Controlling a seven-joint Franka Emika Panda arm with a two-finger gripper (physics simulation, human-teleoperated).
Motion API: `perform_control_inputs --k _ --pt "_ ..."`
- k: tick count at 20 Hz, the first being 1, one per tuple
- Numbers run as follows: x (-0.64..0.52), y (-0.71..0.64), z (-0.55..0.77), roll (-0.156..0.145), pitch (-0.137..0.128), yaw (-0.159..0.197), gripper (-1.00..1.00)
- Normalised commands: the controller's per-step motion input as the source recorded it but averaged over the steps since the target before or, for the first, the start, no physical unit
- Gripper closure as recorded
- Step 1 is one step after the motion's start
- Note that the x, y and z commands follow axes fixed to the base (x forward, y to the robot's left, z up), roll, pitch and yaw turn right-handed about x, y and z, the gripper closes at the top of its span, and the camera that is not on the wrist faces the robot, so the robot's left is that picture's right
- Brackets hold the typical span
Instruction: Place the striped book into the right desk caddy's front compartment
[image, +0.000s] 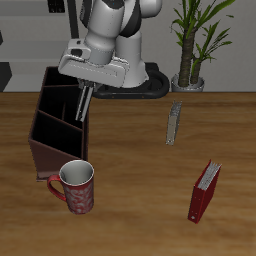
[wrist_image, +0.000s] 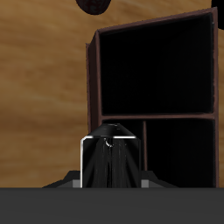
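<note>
I hold the striped book (image: 84, 104) between my jaws; they are pressed onto its upper edge, and the book hangs down from my gripper (image: 87, 88) over the right desk caddy (image: 55, 125), its lower end at the height of the caddy's top rim, so it is not yet inside any compartment. In the wrist view the striped book (wrist_image: 109, 157) stands before the dark openings and near a wooden divider (wrist_image: 140, 116) — this is my first worry. If I go down now without good alignment, I think the lower edge can land on the divider or on the wall and the book will tilt in my grip, or slide out. The second risk is the wrong compartment: the openings are close together, and from here I cannot tell surely which one lies exactly under the book. The mug (image: 76, 187) stands on the desk just beside the caddy's front end; a low swing toward the front could knock it. The grey-olive book (image: 174, 123) and the red book (image: 205, 190) are well apart — no danger there.
</note>
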Motion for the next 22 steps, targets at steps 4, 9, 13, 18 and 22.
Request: perform_control_inputs --k 4,9,13,18,22 --pt "0.03 -0.1 -0.18 -0.011 0.029 -0.005 1.0" --pt "0.03 -0.08 -0.13 -0.015 0.019 -0.006 1.0" --pt "0.05 -0.06 -0.12 -0.013 0.018 0.008 1.0" --pt "0.04 -0.05 -0.09 -0.008 0.013 -0.004 1.0" --pt "0.04 -0.05 -0.26 -0.005 0.062 -0.015 1.0"
